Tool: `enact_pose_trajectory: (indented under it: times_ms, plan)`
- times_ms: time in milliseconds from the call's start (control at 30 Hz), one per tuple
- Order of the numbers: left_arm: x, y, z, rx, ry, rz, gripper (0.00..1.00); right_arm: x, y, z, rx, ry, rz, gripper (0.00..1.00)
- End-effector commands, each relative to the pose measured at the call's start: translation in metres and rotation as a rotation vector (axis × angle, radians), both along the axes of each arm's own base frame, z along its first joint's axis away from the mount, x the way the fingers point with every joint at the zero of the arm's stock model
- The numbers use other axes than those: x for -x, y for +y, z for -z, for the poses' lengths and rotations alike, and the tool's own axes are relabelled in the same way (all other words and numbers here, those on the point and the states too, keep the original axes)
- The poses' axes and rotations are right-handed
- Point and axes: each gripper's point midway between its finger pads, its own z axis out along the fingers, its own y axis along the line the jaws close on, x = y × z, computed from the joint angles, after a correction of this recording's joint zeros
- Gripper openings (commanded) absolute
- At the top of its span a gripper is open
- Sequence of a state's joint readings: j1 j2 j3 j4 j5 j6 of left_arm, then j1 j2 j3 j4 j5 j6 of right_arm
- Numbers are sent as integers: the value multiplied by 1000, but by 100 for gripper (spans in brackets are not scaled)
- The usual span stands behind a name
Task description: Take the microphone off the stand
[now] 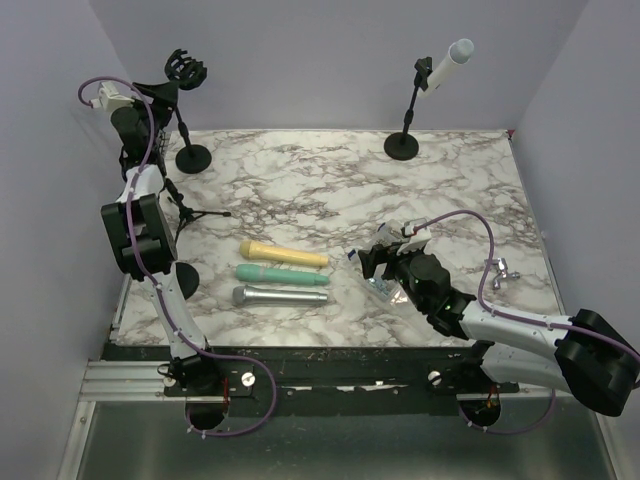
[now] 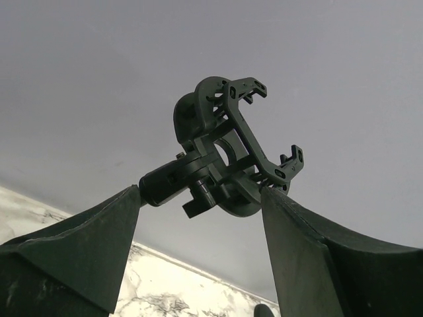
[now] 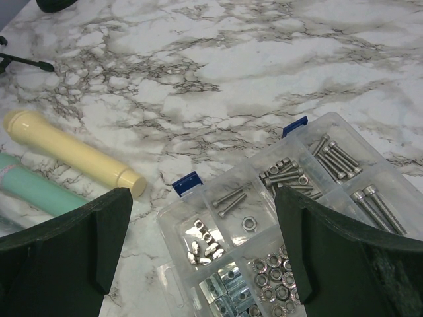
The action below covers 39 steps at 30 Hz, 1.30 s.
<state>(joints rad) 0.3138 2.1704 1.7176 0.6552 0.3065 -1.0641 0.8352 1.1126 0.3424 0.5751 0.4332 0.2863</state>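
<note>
The white microphone (image 1: 447, 64) is sitting tilted in the clip of the stand (image 1: 408, 112) at the back right of the marble table (image 1: 330, 190), well apart from both arms. The left gripper (image 2: 200, 198) is hanging spread wide at the back left. The empty clip (image 2: 228, 148) of a second stand (image 1: 184, 118) is showing between its fingers, and contact cannot be judged. The right gripper (image 3: 203, 195) is also standing spread, hovering over a clear parts box (image 3: 334, 121) with compartments of bolts, nuts and washers. Between the arms, a yellow microphone (image 1: 283, 255), a mint green microphone (image 1: 280, 273) and a silver microphone (image 1: 280, 296) are lying side by side. A small black tripod (image 1: 197, 212) is standing just beside the left arm. In the overhead view the right arm is covering most of the box. A small silvery item (image 1: 500, 272) near the right edge is proving too small to identify
</note>
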Motion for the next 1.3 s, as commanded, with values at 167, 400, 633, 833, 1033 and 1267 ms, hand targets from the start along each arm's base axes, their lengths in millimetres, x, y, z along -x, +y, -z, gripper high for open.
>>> enact_pose_trajectory:
  times_ms: [167, 400, 633, 833, 1033, 1267]
  plan:
    - [-6, -5, 4, -39, -3, -5, 70, -7, -5, -9, -10, -32, 39, 98]
    - [4, -3, 8, -46, 58, -42, 62, -7, -3, -8, -9, -27, 33, 98]
    - [2, -3, 9, -94, 70, -46, 64, -8, -3, -6, -5, -24, 35, 98]
    - [4, 1, 13, -228, 97, -109, 63, -8, -3, -6, -4, -22, 32, 98]
    - [2, 6, 22, -356, 113, -181, 65, -8, -2, -4, -1, -19, 33, 98]
    - [-10, 15, 27, -457, 151, -265, 69, -9, 0, 0, 5, -12, 29, 98]
